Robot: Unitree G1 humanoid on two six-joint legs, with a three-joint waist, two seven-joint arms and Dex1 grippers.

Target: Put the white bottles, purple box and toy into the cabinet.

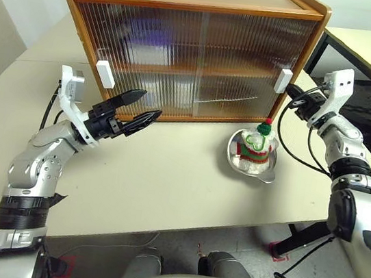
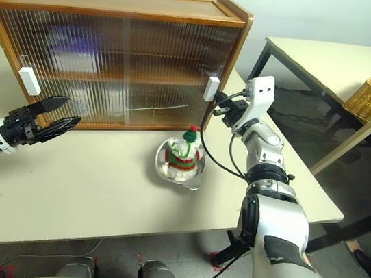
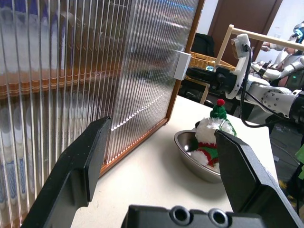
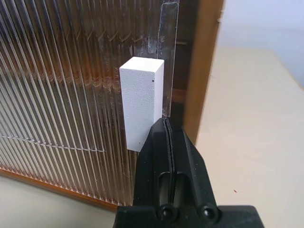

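The left arm reaches in over the near left part of the surface, forearm raised and wrist bent so the left gripper (image 1: 136, 114) points forward and toward the right, roughly level. Its jaws stand wide apart, with nothing between them. The right arm stretches forward along the right edge of the surface, elbow bent, its wrist turned inward so the right gripper (image 4: 167, 124) points level, forward and to the left. Its jaws are pressed together, holding nothing.
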